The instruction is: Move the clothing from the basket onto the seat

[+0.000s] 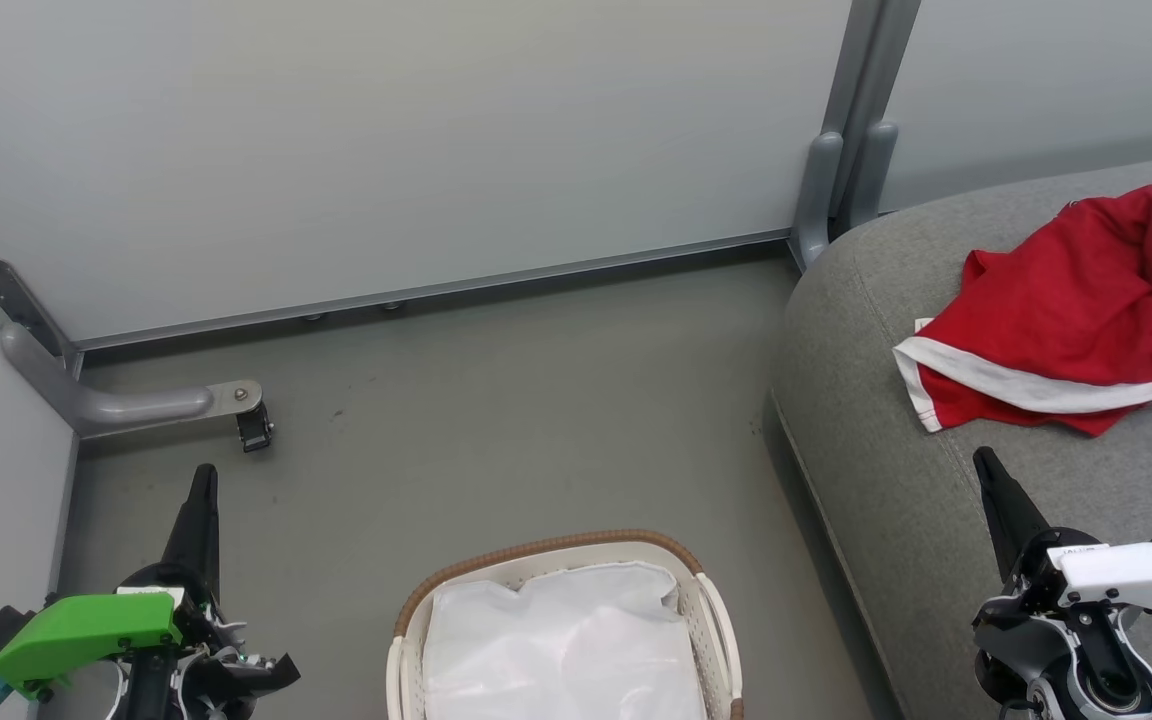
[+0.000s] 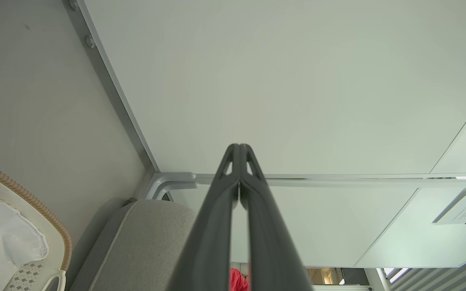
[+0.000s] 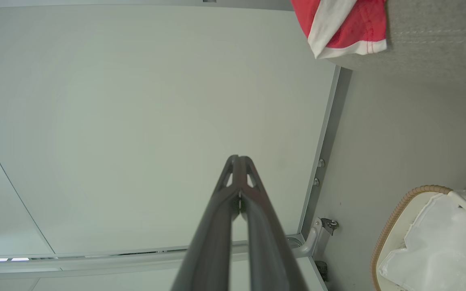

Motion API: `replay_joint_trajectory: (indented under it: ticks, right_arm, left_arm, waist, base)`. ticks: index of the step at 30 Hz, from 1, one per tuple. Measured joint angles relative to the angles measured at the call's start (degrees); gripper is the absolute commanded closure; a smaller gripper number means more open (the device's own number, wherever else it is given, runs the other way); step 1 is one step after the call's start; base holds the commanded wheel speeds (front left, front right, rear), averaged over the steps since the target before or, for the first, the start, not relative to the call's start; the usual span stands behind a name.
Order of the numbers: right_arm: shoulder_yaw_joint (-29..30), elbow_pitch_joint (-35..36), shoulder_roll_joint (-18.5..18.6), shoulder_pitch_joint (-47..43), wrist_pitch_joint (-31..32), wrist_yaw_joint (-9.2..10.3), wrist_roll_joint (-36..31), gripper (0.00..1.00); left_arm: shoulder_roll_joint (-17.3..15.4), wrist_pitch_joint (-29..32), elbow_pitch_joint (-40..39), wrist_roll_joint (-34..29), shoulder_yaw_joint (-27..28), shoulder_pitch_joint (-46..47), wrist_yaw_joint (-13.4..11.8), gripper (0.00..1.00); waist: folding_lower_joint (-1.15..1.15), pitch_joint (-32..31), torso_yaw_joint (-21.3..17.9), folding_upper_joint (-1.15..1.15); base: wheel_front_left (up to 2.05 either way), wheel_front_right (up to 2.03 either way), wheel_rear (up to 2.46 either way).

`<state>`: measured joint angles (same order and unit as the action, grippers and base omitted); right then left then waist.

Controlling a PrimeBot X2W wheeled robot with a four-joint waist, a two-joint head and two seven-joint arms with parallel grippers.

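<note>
Just beyond the right tool (image 1: pixel 985 462), clothing (image 1: pixel 1066 310) on the seat (image 1: pixel 886 480).

Seat (image 1: pixel 866 420) grey woven cloth, matt; clothing (image 1: pixel 1066 320) smooth red fabric; basket (image 1: pixel 536 548) white perforated plastic, brown woven rim.

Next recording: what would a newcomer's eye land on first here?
The red clothing with white trim, crumpled on the grey seat at the head view's right. Then the basket on the floor at bottom centre, a white liner inside and no red in the part that shows. The left gripper and right gripper stand at the lower corners, fingers shut, holding nothing.
</note>
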<state>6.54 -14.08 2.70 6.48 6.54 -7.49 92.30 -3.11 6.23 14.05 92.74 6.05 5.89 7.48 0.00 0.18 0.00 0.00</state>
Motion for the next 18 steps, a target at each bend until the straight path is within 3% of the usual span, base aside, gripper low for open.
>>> replay_joint_trajectory:
  ticks: [18]
  right_arm:
    - [0.0, 0.0, 0.0, 0.0, 0.0, 0.0, 0.0, 1.0]
  left_arm:
    - [0.0, 0.2, 0.0, 0.0, 0.1, 0.0, 0.0, 1.0]
  waist:
    - [0.0, 0.0, 0.0, 0.0]
  base:
    - [0.0, 0.0, 0.0]
